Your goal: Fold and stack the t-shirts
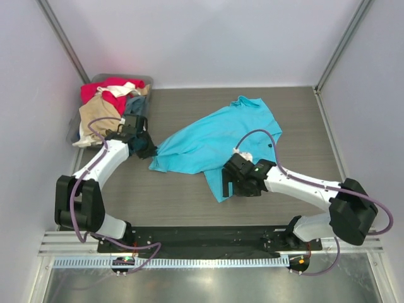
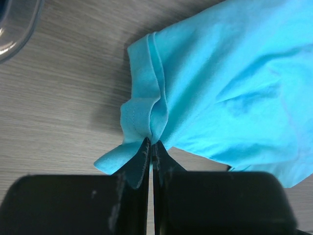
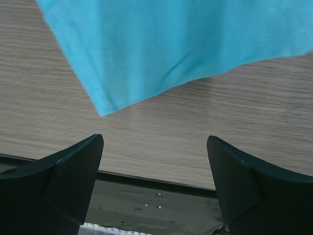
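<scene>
A: How's the light?
B: Bright, even, from overhead. The white walls (image 1: 208, 38) nearly wash out, and shadows on the table (image 1: 189, 196) are faint.
A: Any glare?
B: A dull sheen on the metal strip (image 1: 202, 284) (nothing harsh).
A: Focus?
B: The overhead view is crisp. At the wrists the turquoise t-shirt (image 2: 234, 83) is sharp and casts a soft shadow leftward, while the left gripper (image 2: 151, 147) and right gripper (image 3: 155, 139) blur close up.
</scene>
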Available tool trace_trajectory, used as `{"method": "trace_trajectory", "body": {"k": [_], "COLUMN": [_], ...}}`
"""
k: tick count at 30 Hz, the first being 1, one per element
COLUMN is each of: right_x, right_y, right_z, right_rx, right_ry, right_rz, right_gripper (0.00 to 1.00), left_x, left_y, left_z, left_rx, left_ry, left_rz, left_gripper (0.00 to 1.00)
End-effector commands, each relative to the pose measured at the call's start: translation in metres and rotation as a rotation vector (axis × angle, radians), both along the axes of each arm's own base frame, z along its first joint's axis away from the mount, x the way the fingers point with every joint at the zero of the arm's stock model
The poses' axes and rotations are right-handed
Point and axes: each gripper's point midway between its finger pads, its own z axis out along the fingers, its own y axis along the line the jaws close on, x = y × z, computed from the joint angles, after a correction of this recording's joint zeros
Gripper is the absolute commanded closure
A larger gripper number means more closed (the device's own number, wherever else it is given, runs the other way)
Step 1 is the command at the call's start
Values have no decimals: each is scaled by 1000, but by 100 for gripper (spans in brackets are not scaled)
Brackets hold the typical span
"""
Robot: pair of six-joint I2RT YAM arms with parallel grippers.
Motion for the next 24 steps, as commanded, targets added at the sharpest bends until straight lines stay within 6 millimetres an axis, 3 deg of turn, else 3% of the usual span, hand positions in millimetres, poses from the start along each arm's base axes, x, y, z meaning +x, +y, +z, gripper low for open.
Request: {"method": "trace_trajectory", "body": {"k": [1, 5, 11, 19, 20, 21, 24], "right_x": [19, 13, 7, 9, 9, 8, 5], "right_y": [44, 60, 64, 69, 68, 64, 57], "right_z": [29, 20, -17, -50, -52, -54, -56], "right_rx": [101, 92, 22, -48, -56, -66, -82], "right_ry": [-120, -103, -66, -43, -40, -41, -40], "right_rz": [-5, 17, 33, 63, 63, 63, 63], "right_gripper": [7, 8, 10, 23, 25, 30, 40], "left_x": [1, -7, -17, -14, -15, -16, -23], "left_y": [-2, 1, 4, 2, 3, 4, 24], "left_z": [12, 8, 2, -2, -3, -1, 4], "left_rx": [-10, -4, 6, 8, 13, 18, 112], "left_ry": [-62, -58, -56, -41, -36, -39, -45], "left_rz": [-26, -27, -24, -45, -44, -42, 15], "left_gripper": [100, 100, 100, 98, 75, 59, 24]}}
